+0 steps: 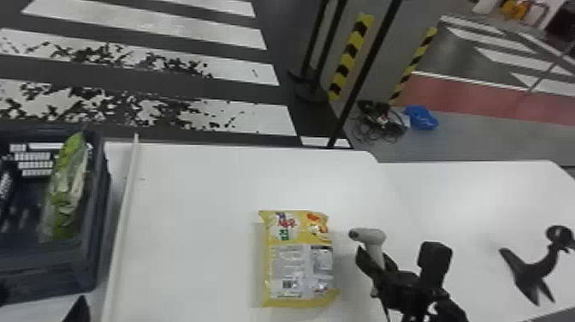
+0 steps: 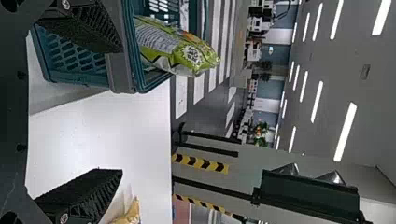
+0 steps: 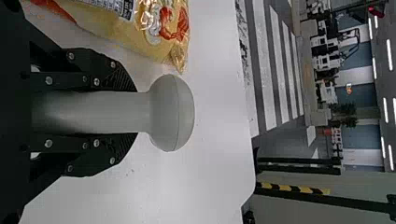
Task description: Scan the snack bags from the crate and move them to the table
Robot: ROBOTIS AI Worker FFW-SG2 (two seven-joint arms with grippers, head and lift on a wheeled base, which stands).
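Even though the bottom edge of the head view cuts off most of my left gripper [image 1: 78, 311], I can tell in the left wrist view that its jaws are wide open, near the crate [image 1: 97, 240]. The crate is cut off too, by the left side of the head view. A green bag [image 1: 67, 188] is in it, poking up over the rim, and the crate wall hides its low part in the left wrist view. My right gripper [image 1: 377, 264] has its jaws closed on the grip of a gray scanner [image 1: 372, 235]. The jaws cover part of that grip, so I can't see it all. A yellow bag [image 1: 299, 261] lies flat on the white desk [image 1: 188, 214], between the crate and the scanner, just beside the scanner but apart from it. In the wrist views, the yellow bag is cut off at the edge. To the right, a black stand [image 1: 532, 274] sits on the desk, and the edge snips a bit off it. The yellow bag has its back up, with a big silver label, tiny words too fuzzy for me to read, and a little square of black lines. Its top has bright letters and red food pictures. The green bag has print too, but it's blurry.
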